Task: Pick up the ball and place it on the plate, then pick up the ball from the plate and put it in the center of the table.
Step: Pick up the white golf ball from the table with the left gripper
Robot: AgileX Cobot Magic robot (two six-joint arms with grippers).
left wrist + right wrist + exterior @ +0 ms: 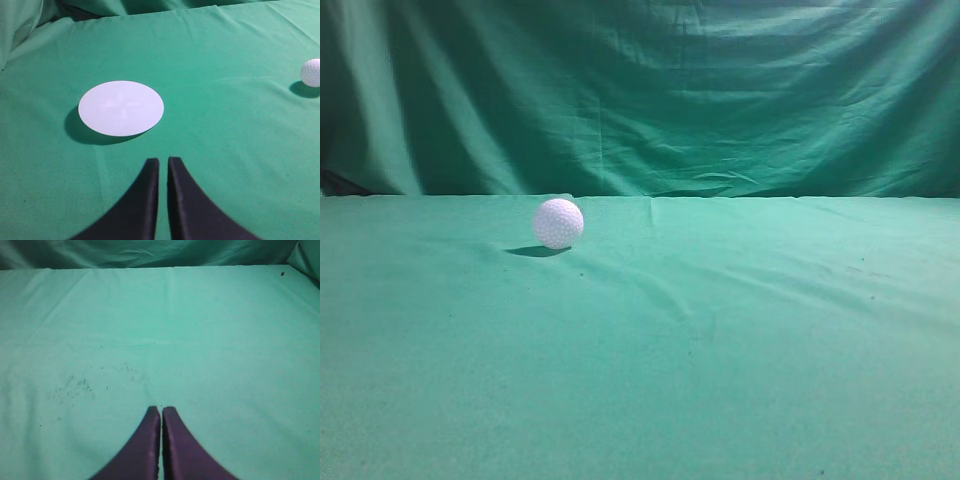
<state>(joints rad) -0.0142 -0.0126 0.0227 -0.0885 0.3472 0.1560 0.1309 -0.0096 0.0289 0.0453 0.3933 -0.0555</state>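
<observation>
The white dimpled ball (558,223) rests on the light green table (720,350), left of the middle and toward the back. It also shows at the right edge of the left wrist view (311,72). A flat white round plate (121,108) lies on the cloth ahead of my left gripper (163,161), which is shut and empty, a short way before the plate. My right gripper (161,410) is shut and empty over bare cloth. Neither gripper nor the plate shows in the exterior view.
A darker green curtain (640,90) hangs behind the table's far edge. Small dark specks (75,387) mark the cloth left of my right gripper. The cloth has shallow wrinkles.
</observation>
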